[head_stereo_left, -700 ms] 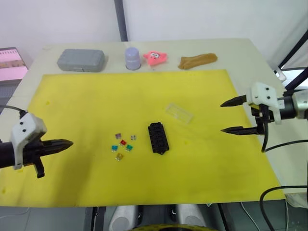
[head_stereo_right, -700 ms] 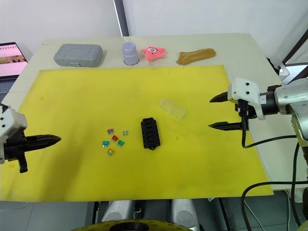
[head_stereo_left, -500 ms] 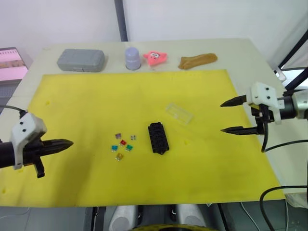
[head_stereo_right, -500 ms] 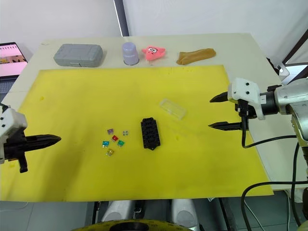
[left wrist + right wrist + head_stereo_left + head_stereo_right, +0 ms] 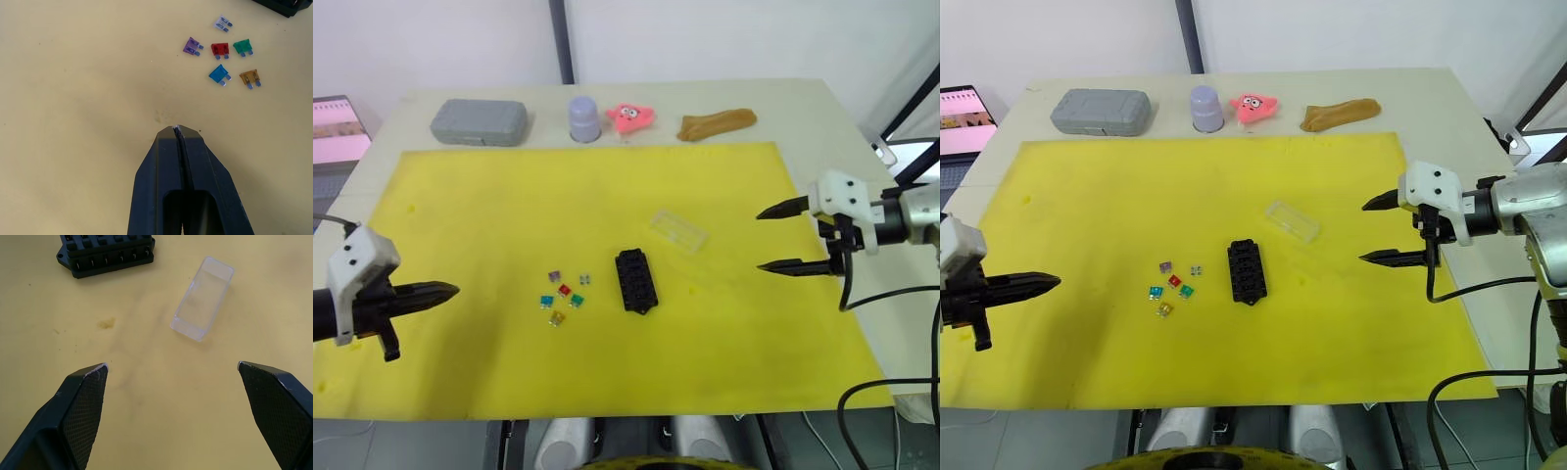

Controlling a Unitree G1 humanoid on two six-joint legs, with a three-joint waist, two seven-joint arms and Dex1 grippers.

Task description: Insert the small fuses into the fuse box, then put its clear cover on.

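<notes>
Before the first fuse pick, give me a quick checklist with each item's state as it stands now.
1. Fuses loose on the mat and unobstructed: ok, six lie in a small cluster, apart from one another.
2. Fuse box upright, slots facing up: ok, beside the fuses.
3. Box slots empty: ok, no fuse sits in the box.
4. Cover off the box and out of the way: ok, it lies on the mat apart from the box.
5. Left gripper ready to pick: not ok, jaws shut and short of the fuses.
6. Right gripper free: ok, jaws wide open, empty, short of the cover.
</notes>
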